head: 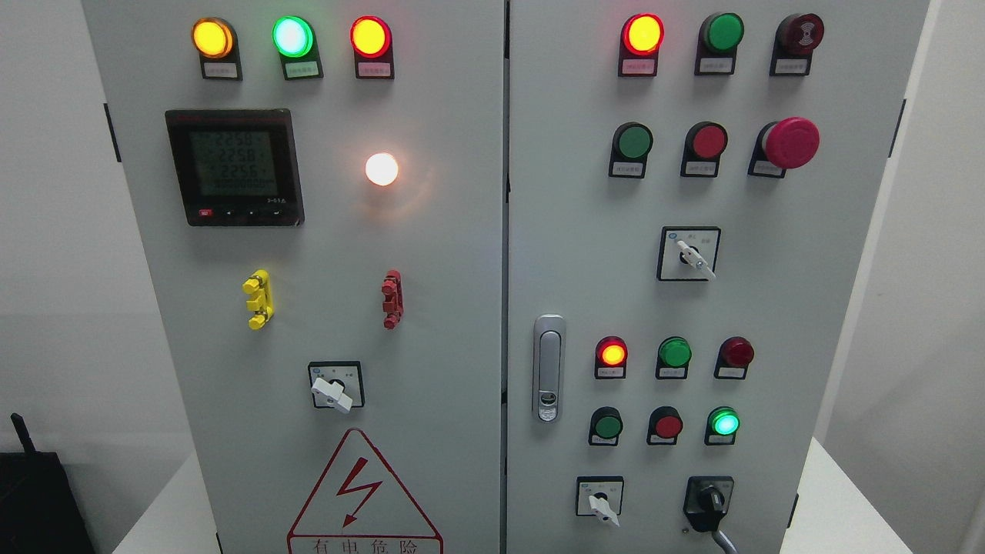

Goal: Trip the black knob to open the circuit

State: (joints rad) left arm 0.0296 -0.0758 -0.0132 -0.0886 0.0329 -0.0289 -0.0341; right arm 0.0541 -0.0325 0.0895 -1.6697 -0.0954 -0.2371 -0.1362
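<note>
1. The glossy black plastic rotary knob (709, 498) is sitting low, right of the grey metal door latch (549, 368).
2. Neither robot hand is showing, so finger state cannot be told.

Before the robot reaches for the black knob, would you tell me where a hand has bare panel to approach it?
Bare panel lies right of the black knob, toward the cabinet's edge, and in the gap between it and the white selector switch. Above it is crowded: the lit green lamp and red button sit close overhead. No robot hand is in view.
</note>
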